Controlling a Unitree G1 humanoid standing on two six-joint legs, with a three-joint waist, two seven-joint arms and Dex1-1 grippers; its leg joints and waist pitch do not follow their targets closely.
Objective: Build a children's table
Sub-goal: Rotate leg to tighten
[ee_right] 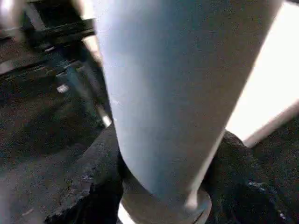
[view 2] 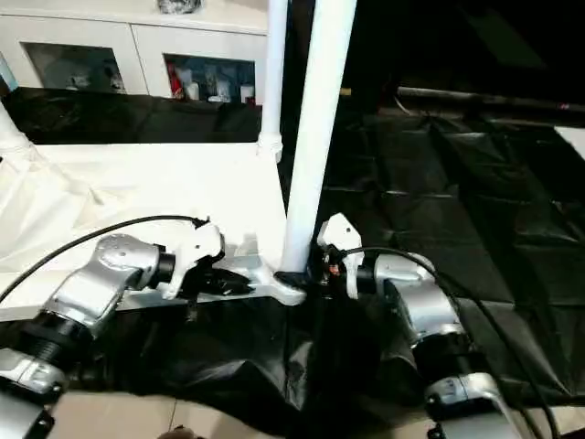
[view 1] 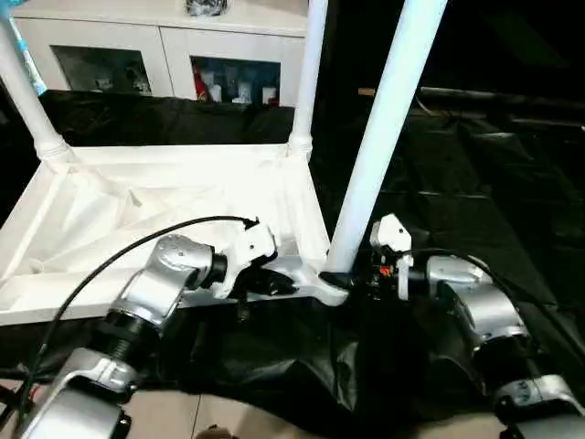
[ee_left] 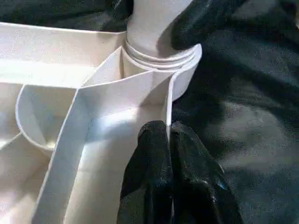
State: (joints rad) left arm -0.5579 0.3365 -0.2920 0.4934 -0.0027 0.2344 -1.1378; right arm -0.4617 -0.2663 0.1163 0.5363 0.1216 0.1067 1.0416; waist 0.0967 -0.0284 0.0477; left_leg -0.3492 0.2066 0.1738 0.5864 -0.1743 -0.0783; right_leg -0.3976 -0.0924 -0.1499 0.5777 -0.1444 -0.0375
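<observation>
The children's table lies upside down, its white top [view 1: 164,201] showing the ribbed underside. Two legs [view 1: 311,73] [view 1: 23,91] stand upright in the far corners. A third leg [view 1: 384,119] rises from the near right corner socket [ee_left: 161,56], leaning slightly right. My right gripper [view 1: 352,279] is shut on this leg's base, one black finger [ee_right: 88,186] on each side of it. My left gripper [ee_left: 169,135] is shut on the top's thin rim wall just beside that corner.
A black sheet [view 1: 475,183] covers the floor under and to the right of the table. A white cabinet [view 1: 164,46] with glass doors stands behind the table top. Pale bare floor [view 1: 228,416] shows at the near edge.
</observation>
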